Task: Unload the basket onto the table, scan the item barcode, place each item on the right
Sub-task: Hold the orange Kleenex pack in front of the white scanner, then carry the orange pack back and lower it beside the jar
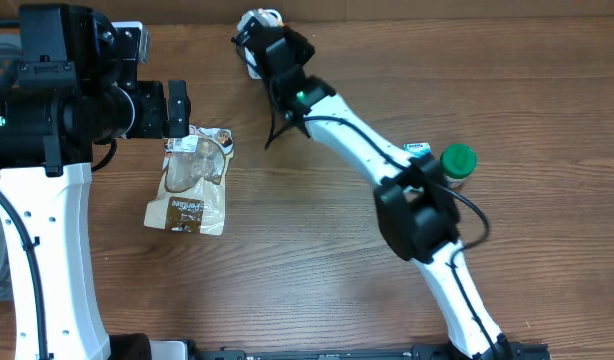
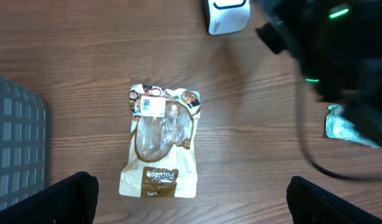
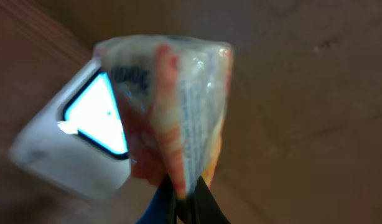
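Showing one orange packet [image 3: 172, 106], one scanner [image 3: 73, 155], one brown pouch [image 2: 161, 149].

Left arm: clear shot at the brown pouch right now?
Probably yes. The left gripper hangs open above the brown pouch, which lies flat with nothing on it; the right gripper is away at the scanner, shut on a packet.

A brown wood-grain table [image 1: 287, 290] spans the evenly lit scene.

White right arm [image 1: 357, 140] and left arm [image 1: 52, 250] show black joints, black cables, apparently green lights.
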Available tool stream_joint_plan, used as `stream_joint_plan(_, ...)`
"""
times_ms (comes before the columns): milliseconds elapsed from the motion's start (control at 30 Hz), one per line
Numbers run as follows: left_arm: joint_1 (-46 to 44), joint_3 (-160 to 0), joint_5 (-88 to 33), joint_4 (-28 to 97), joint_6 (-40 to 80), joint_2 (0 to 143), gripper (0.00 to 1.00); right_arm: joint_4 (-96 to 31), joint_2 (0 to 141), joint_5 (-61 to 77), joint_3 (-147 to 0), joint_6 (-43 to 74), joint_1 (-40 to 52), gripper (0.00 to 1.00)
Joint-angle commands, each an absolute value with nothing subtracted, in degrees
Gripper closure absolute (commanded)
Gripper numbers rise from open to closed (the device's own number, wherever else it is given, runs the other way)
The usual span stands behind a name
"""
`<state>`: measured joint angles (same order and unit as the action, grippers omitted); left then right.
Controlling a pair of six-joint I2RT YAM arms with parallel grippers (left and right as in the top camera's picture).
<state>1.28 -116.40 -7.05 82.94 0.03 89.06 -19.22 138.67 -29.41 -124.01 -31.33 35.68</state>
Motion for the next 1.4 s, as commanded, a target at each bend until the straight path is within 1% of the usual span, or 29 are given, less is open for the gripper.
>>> stream_joint_plan(0,1.5,-117.1,-6.9,82.8,0.2,88.8,0.0,-27.2,127.6,-17.4,-124.5,-15.0,35.1,0.96)
stream_joint_plan(133,1.5,-117.1,-6.9,82.8,0.2,88.8,0.01,-45.3,119.5,-5.0,-124.5,-0.6,33.1,0.96)
stream_joint_plan(167,1.5,-117.1,-6.9,82.8,0.2,88.8,0.0,-51.3,117.3,-3.0,-124.5,3.7,32.2,0.96)
stream_joint_plan(233,1.5,-117.1,-6.9,82.8,0.2,88.8,0.01,-59.7,114.5,-1.0,-124.5,8.2,30.8,0.96)
stream_joint_plan(333,1.5,-117.1,-6.9,82.8,0.2,88.8,0.0,-72.8,111.4,0.3,-124.5,12.3,28.1,0.96)
stream_joint_plan(433,1.5,-117.1,-6.9,82.8,0.2,88.8,0.0,-82.9,110.8,0.4,-124.5,14.0,25.4,0.96)
stream_joint_plan(567,1.5,-117.1,-6.9,82.8,0.2,88.8,0.0,-90.5,111.0,0.3,-122.8,14.0,22.7,0.96)
stream_joint_plan(667,1.5,-117.1,-6.9,82.8,0.2,88.8,0.0,-91.5,111.0,0.3,-119.8,14.0,21.3,0.96)
stream_joint_plan(800,1.5,-117.1,-6.9,82.8,0.2,88.8,0.0,-89.6,111.0,0.1,-113.7,15.0,20.0,0.96)
stream_joint_plan(1067,1.5,-117.1,-6.9,82.8,0.2,88.8,0.01,-79.7,111.0,0.1,-99.3,15.0,18.1,0.96)
stream_joint_plan(1367,1.5,-117.1,-6.9,82.8,0.2,88.8,0.0,-72.3,111.0,0.0,-89.2,15.0,15.0,0.96)
